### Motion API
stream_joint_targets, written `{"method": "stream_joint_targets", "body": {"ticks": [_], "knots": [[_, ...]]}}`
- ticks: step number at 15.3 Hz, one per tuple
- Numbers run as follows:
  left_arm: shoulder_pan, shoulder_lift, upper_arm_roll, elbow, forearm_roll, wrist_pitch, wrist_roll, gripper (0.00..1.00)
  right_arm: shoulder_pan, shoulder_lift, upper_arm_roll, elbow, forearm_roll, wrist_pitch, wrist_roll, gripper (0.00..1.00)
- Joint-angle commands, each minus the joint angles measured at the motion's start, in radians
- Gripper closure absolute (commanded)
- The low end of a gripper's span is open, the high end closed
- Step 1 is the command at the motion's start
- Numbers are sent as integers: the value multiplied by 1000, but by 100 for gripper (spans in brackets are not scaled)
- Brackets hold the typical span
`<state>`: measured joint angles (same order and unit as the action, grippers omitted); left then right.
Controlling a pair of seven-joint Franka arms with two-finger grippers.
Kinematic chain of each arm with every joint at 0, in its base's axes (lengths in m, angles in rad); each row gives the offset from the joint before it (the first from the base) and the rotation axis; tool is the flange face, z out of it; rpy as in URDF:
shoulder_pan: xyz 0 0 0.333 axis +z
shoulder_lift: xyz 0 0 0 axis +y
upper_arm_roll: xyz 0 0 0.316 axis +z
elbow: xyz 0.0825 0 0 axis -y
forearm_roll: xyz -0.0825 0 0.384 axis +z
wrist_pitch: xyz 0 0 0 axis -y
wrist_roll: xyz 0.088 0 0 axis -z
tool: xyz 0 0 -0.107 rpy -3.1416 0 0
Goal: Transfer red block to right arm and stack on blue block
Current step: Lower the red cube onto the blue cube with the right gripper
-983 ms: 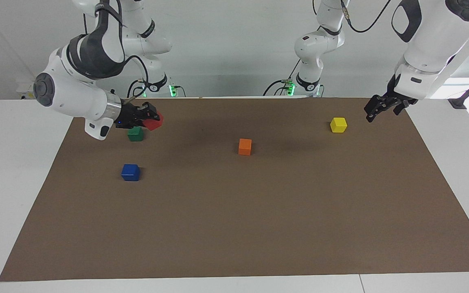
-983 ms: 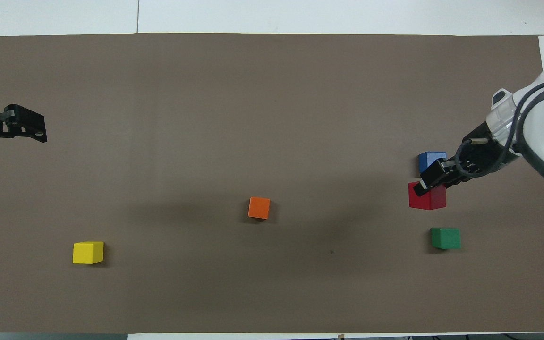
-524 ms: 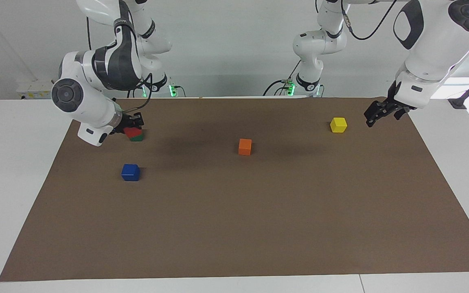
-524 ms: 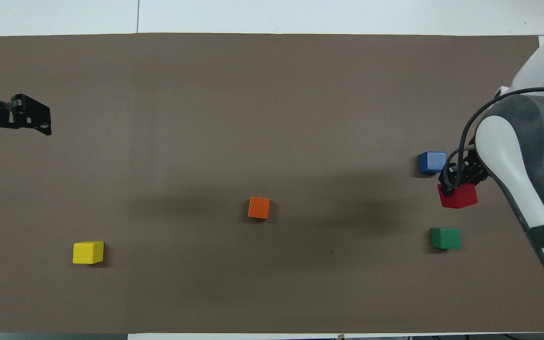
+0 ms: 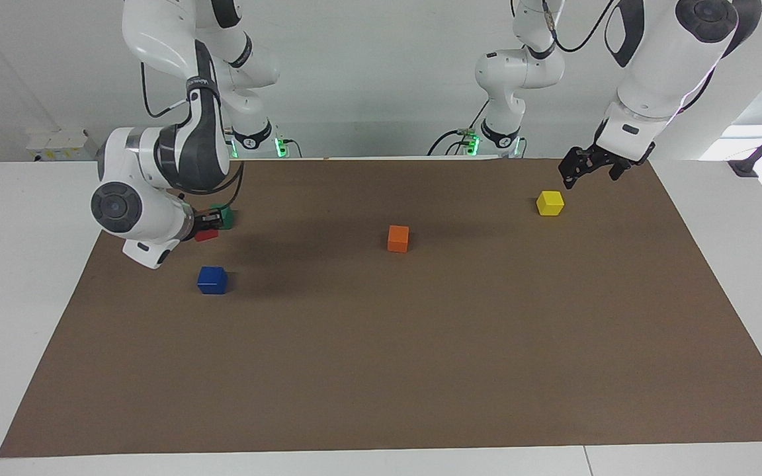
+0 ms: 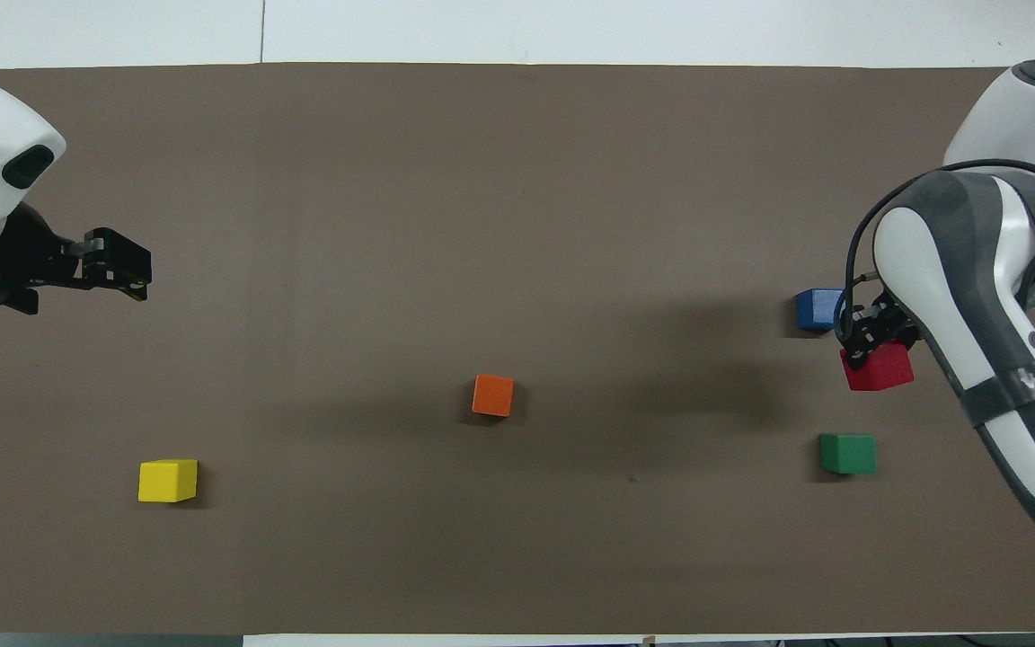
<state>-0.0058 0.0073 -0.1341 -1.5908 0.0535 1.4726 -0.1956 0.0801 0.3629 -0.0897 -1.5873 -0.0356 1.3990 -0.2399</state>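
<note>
1. I take the blue block (image 5: 212,279) (image 6: 818,309) as my landmark; it sits on the brown mat (image 5: 381,370) (image 6: 482,180) toward the right arm's end of the table.
2. My right gripper (image 5: 210,221) (image 6: 872,331) is up in the air with its jaws clamped on the red block (image 5: 206,235) (image 6: 878,367).
3. In the overhead view the red block shows just beside the blue block, over the mat between it and the green block (image 5: 224,215) (image 6: 848,453). It is not on top of the blue block.
4. In the facing view the right arm (image 5: 156,198) (image 6: 976,296) hides most of the red block; I only see a sliver of red under the wrist.
5. The green block lies nearer to the robots than the blue block, at the same end of the table.
6. The orange block (image 5: 398,238) (image 6: 492,395) lies well apart from the blue block, toward the middle of the mat and a little nearer to the robots.
7. The yellow block (image 5: 550,202) (image 6: 167,480) lies farther still from the blue block, toward the left arm's end and nearer to the robots.
8. My left gripper (image 5: 577,173) (image 6: 119,272) hangs in the air over the mat at the left arm's end, well apart from the blue block. It holds nothing, and its jaws are wide apart.
</note>
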Motion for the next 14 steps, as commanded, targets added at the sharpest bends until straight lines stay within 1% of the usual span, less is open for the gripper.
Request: {"method": "stream_joint_targets", "body": {"ticks": [1, 3, 4, 9, 12, 14], "knots": [[9, -59, 10, -86, -21, 51, 79, 0, -10, 74, 8, 111, -30, -52, 8, 100], [10, -55, 13, -86, -21, 138, 82, 0, -10, 100, 7, 144, -26, -48, 11, 100], [12, -53, 13, -84, -21, 149, 82, 0, -10, 116, 7, 161, -26, -46, 13, 100], [12, -52, 13, -78, -21, 153, 74, 0, -11, 168, 5, 179, -17, -3, 50, 100], [12, -52, 13, -80, -21, 141, 76, 0, -11, 205, 5, 220, -13, 3, 60, 100], [12, -52, 13, -80, -21, 140, 76, 0, -10, 209, 5, 222, -13, 31, 79, 100]]}}
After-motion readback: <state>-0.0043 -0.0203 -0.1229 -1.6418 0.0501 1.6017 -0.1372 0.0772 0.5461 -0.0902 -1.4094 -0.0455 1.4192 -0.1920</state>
